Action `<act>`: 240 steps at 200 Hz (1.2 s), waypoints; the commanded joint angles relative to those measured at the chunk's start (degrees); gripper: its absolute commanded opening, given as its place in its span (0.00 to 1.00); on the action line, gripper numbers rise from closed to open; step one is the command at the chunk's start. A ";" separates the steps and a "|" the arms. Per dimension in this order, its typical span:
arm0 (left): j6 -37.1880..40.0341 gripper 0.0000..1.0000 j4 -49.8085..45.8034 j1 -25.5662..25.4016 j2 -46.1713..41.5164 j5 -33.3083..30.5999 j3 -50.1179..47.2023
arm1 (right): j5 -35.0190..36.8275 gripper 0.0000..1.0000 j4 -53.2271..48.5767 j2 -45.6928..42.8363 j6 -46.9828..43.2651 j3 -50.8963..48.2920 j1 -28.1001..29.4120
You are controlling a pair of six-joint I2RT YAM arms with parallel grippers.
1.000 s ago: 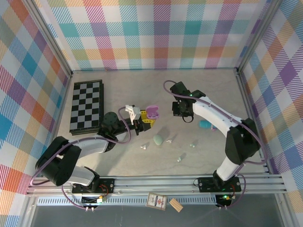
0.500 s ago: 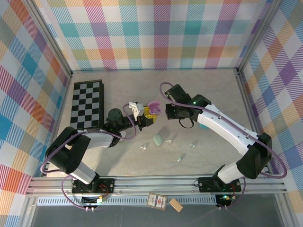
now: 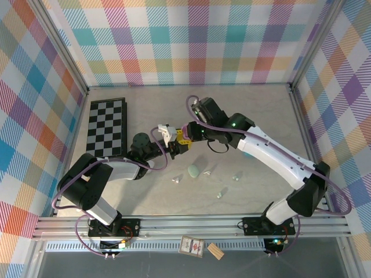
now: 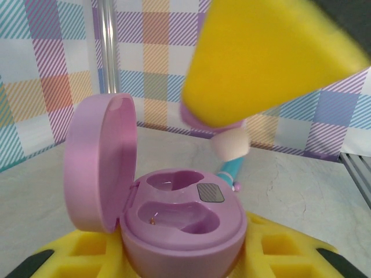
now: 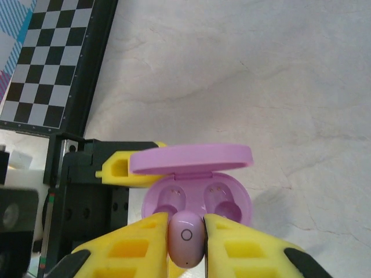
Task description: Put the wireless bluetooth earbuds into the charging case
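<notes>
The small glossy lilac earbud (image 5: pixel 186 240) sits pinched between the yellow pads of the right tool (image 5: pixel 186 223), which is clamped on it just above the front rim of the open lilac pebble-shaped charging case (image 5: pixel 200 194). The case, lid tipped back and both wells looking empty, is gripped between the yellow pads of the left tool (image 4: pixel 184 258). Over the last second the right arm swings in from right of centre while the left arm holds the case nearly still. The two tools now meet above the pale stone-patterned bench (image 3: pixel 261 110). We judge the earbud nearly lined up for seating. Four tiny pale earbuds (image 3: pixel 177 180) lie loose on the bench nearer the arm bases, well apart from the case.
</notes>
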 commanded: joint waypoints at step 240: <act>0.23 0.31 5.80 1.43 -2.11 -0.31 -2.45 | 4.81 0.55 9.71 -13.78 0.47 -14.63 -2.63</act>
